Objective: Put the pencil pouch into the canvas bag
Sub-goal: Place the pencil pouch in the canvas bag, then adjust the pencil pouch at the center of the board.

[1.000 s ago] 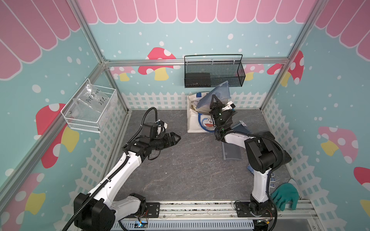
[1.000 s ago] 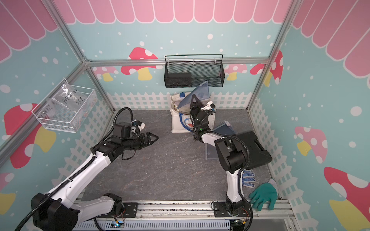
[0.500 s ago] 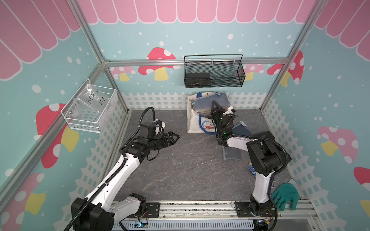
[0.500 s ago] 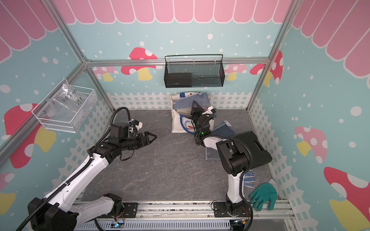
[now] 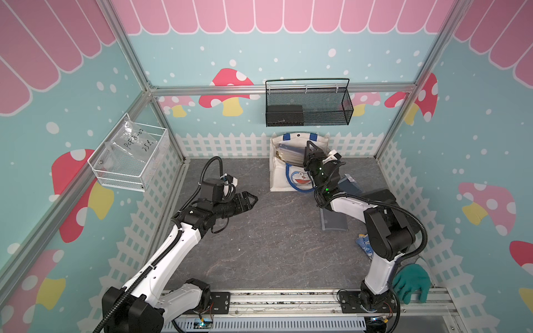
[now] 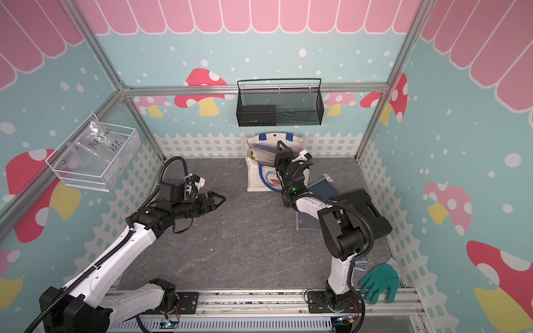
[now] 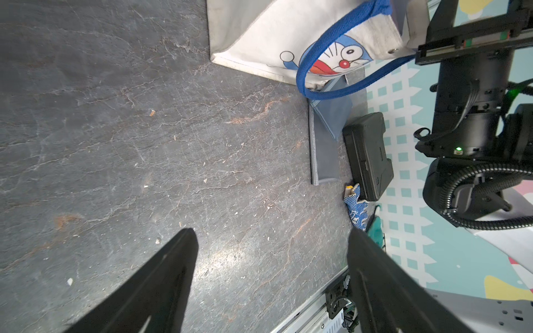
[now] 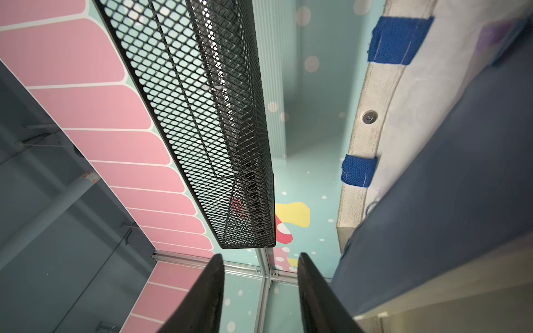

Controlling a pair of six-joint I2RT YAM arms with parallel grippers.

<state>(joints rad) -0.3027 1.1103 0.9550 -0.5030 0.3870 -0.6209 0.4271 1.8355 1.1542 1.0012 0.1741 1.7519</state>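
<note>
The cream canvas bag [image 5: 281, 177] [image 6: 255, 178] with blue handles and a cartoon cat face stands at the back of the floor; the left wrist view shows its front [image 7: 259, 34]. The grey-blue pencil pouch [image 5: 290, 151] [image 6: 264, 151] lies inside its open mouth, and its dark cloth [image 8: 432, 187] fills one side of the right wrist view beside the bag's rim [image 8: 363, 144]. My right gripper [image 5: 310, 143] [image 6: 279, 143] [image 8: 259, 255] points upward over the bag, open, with nothing between its fingers. My left gripper [image 5: 253, 199] [image 6: 222, 199] [image 7: 272, 230] hovers open above the bare floor, left of the bag.
A black mesh basket [image 5: 308, 106] hangs on the back wall above the bag. A white wire basket [image 5: 129, 161] hangs on the left wall. Right of the bag lie two more flat pouches [image 5: 334, 220], a black case [image 5: 380, 196], a patterned glove [image 5: 363, 245] and a green glove [image 5: 412, 282].
My right gripper has opened and let go of the pencil pouch, which dropped from above the bag into its mouth. The left arm has hardly moved.
</note>
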